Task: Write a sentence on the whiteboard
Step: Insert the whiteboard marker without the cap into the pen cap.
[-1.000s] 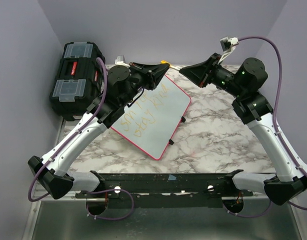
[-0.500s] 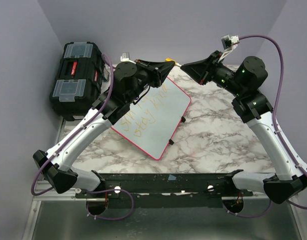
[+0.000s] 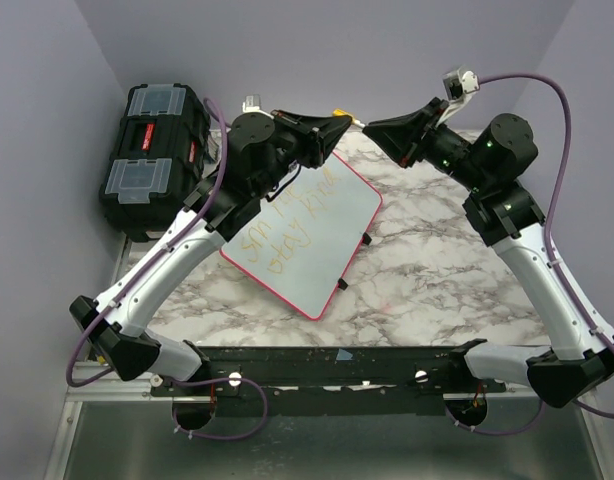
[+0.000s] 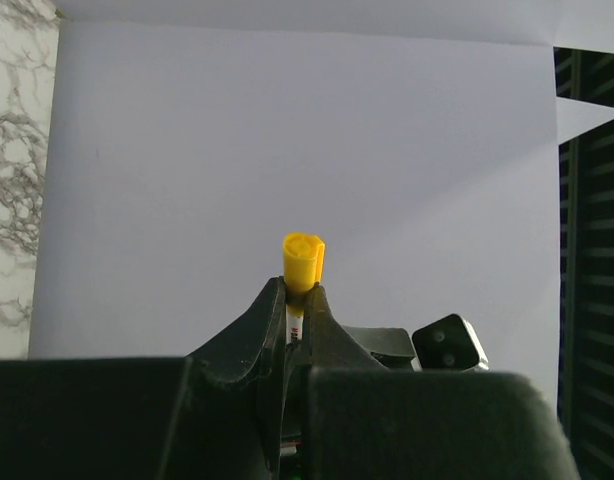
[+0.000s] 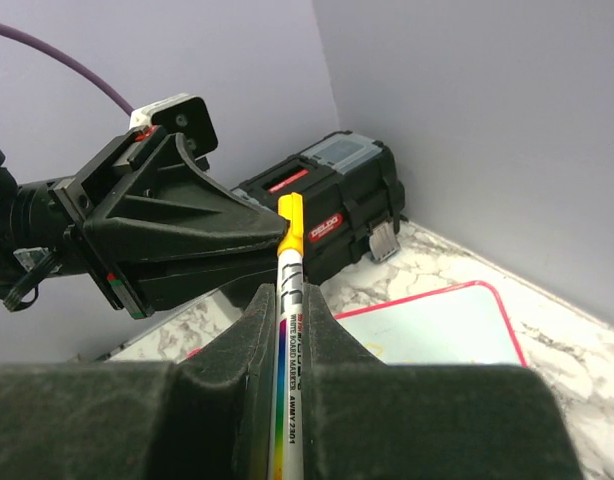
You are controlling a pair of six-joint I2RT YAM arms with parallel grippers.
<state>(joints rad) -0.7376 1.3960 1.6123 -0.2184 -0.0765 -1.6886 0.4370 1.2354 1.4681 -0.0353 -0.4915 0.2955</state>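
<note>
Here, the marble counter (image 3: 437,270) carries a black toolbox (image 3: 147,160) at its far left corner. The whiteboard (image 3: 337,225) lies flat just right of the box, left of the counter's middle and turned at an angle, with its small black clips on the right edge. The sentence (image 3: 287,238) runs across the board in two yellow-orange lines, its upper line partly hidden under the left arm.

Both arms reach up over the far edge of the board. The left gripper (image 3: 345,123) and the right gripper (image 3: 367,127) meet almost tip to tip there, well above the counter. The right jaws are closed along the white barrel of a marker (image 5: 287,330). The left jaws are pinched tight on the yellow cap (image 4: 303,260) at the marker's end.
</note>
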